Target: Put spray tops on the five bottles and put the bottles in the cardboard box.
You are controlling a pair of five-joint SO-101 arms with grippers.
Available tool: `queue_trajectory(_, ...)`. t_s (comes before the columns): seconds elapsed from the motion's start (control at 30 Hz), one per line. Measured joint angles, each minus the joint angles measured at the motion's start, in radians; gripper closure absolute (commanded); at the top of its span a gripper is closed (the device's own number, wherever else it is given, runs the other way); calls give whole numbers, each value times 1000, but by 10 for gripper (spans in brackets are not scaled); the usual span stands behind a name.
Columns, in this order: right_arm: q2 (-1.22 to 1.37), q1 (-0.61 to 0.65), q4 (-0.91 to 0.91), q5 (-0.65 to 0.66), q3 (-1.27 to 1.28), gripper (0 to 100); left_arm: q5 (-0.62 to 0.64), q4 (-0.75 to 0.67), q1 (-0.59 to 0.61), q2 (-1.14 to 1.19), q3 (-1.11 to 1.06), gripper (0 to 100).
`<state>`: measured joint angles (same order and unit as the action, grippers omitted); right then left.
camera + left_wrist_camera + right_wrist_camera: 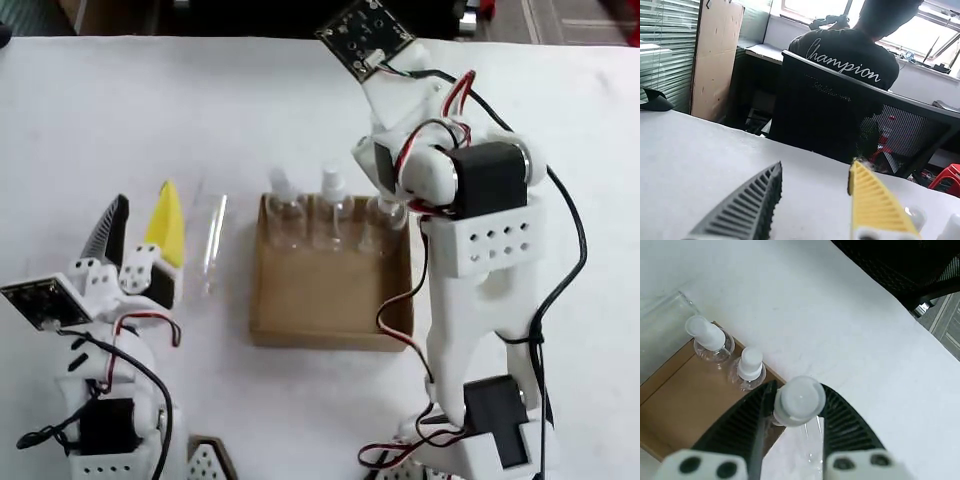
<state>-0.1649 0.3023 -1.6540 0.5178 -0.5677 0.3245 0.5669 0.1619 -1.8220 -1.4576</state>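
The right claw (799, 392) clamps a capped bottle (800, 402) upright over the cardboard box's (320, 295) far corner, just beside two standing bottles (747, 370). The left claw (144, 197) lies open, well apart on the surface (120, 110).

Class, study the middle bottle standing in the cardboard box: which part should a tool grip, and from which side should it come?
Grip its white spray top, coming straight down from above. The middle bottle stands upright at the cardboard box's far wall, a capped bottle close beside it and the right tool holding a third bottle on its other side, so likely only the top is free.
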Motion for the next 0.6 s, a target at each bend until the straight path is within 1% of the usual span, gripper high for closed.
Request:
queue_trajectory(0.17, -57, 20, -3, 0, 0, 981, 0, 0, 0, 0, 0, 790)
queue_trajectory(0.4, -60, 18, -37, -3, 0, 981, 0, 0, 0, 0, 0, 790)
queue_trajectory(0.6, -57, 18, -43, -66, 0, 981, 0, 0, 0, 0, 0, 790)
